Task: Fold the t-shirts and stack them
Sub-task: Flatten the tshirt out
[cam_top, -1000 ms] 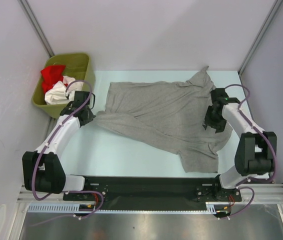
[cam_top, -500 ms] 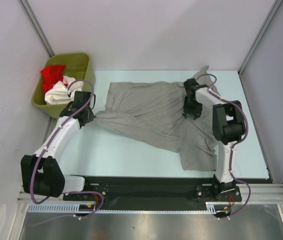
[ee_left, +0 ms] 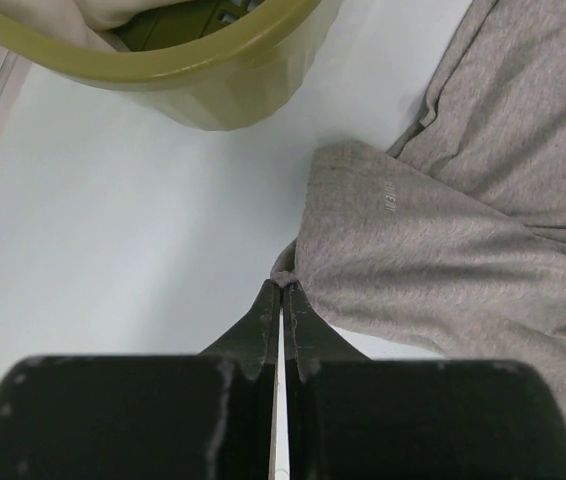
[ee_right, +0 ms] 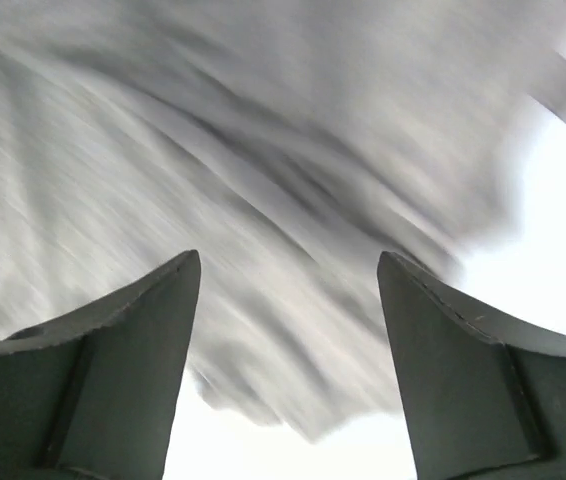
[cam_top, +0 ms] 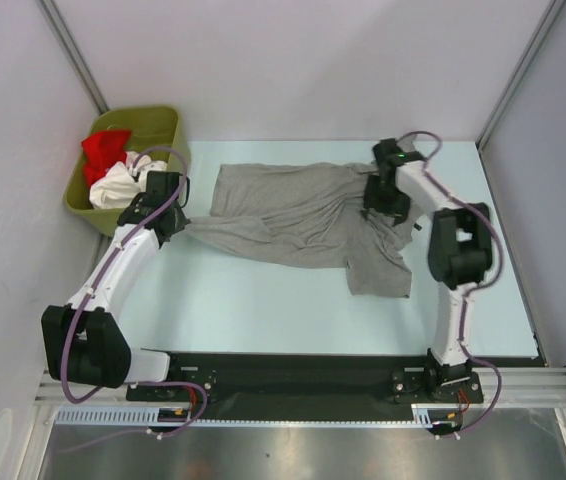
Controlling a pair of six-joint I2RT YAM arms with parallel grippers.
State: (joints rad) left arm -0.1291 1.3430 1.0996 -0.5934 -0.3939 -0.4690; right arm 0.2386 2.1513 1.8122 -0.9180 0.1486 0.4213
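Note:
A large heather-grey t-shirt (cam_top: 293, 215) lies crumpled across the middle of the table. My left gripper (cam_top: 179, 224) is shut on a pinch of its left edge, and in the left wrist view the fingertips (ee_left: 283, 287) meet on that grey fold (ee_left: 443, 240). My right gripper (cam_top: 387, 205) hangs over the shirt's bunched right part, jaws wide open. In the right wrist view the cloth (ee_right: 263, 180) is a blur below the gripper (ee_right: 288, 265), with nothing held. A red t-shirt (cam_top: 104, 149) and a white t-shirt (cam_top: 113, 187) lie in the bin.
The olive-green bin (cam_top: 159, 123) stands at the back left, close to my left gripper; its wall (ee_left: 223, 85) fills the top of the left wrist view. Grey side walls close in the table on the left and right.
My right arm has swung from the table's right side to the back, over the shirt, and its jaws have opened wider. The shirt's right part has drawn in leftward and back.

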